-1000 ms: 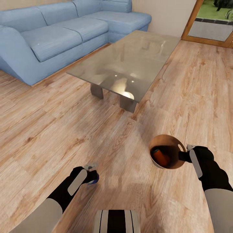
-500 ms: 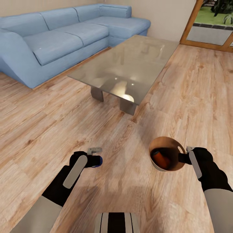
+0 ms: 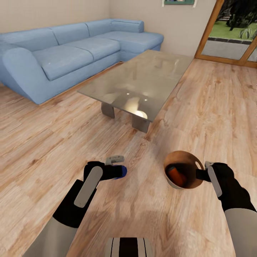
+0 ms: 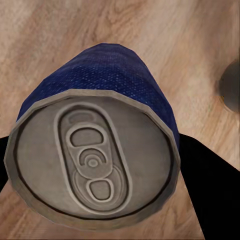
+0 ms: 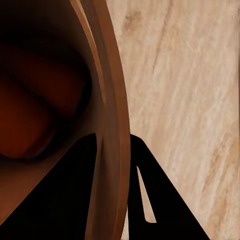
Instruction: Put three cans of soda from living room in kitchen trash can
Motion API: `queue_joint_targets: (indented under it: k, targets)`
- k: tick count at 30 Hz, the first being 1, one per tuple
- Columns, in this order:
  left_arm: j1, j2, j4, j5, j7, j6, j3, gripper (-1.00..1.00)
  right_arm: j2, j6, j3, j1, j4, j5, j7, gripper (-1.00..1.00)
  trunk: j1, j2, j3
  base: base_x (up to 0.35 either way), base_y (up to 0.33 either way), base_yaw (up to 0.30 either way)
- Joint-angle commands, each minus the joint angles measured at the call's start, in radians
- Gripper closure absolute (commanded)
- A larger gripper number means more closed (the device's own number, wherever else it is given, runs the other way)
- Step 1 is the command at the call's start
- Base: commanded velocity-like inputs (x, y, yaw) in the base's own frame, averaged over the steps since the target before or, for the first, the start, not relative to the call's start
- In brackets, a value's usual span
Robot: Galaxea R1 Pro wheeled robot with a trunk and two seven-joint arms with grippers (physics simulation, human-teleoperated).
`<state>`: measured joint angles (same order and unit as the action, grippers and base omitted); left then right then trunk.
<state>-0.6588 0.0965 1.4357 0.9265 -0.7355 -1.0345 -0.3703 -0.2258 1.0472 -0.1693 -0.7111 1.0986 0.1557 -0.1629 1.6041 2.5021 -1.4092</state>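
1. While the robot is standing on the wood floor (image 3: 43,150) of the living room, its left gripper (image 3: 115,170) is clenching a blue can (image 3: 120,172) sideways, its silver top facing that arm's camera (image 4: 95,162).
2. The right gripper (image 3: 200,174) is pinching the bin (image 3: 182,174) by its right rim, one finger inside and one outside, likely so the mouth is staying open and upward.
3. An orange can (image 3: 175,175) is lying inside the bin, just left of the right claw.
4. The bin is hanging well apart from the left claw, toward the right arm, so the blue can seemingly needs carrying across and over the rim.
5. Ahead of both claws, the glass table (image 3: 139,80) and sofa (image 3: 71,53) are standing clear of them.
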Motion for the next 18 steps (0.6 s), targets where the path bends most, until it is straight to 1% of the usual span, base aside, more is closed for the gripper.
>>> queue_joint_targets:
  k: [1,6,9,18]
  targets:
    - [0.000,0.001,0.001,-0.002,0.000,-0.001,0.000,1.00,0.000,0.000,0.000,0.000,0.011,0.012,0.005,1.00,-0.001,0.000,0.004,0.000,0.000,0.000]
    - [0.004,0.004,0.005,0.003,-0.001,0.003,-0.002,1.00,0.003,0.000,0.003,0.013,0.060,0.017,0.006,1.00,-0.003,-0.001,0.023,0.000,0.000,0.000]
    - [0.006,0.004,0.004,0.004,0.001,0.004,-0.003,1.00,0.003,0.000,0.004,0.025,0.070,0.016,0.006,1.00,-0.004,-0.002,0.035,0.000,0.000,0.000]
    - [0.007,0.007,0.005,0.002,-0.003,0.005,-0.004,1.00,0.003,0.000,0.005,0.034,0.074,0.010,0.005,1.00,-0.039,-0.065,0.063,0.000,0.000,0.000]
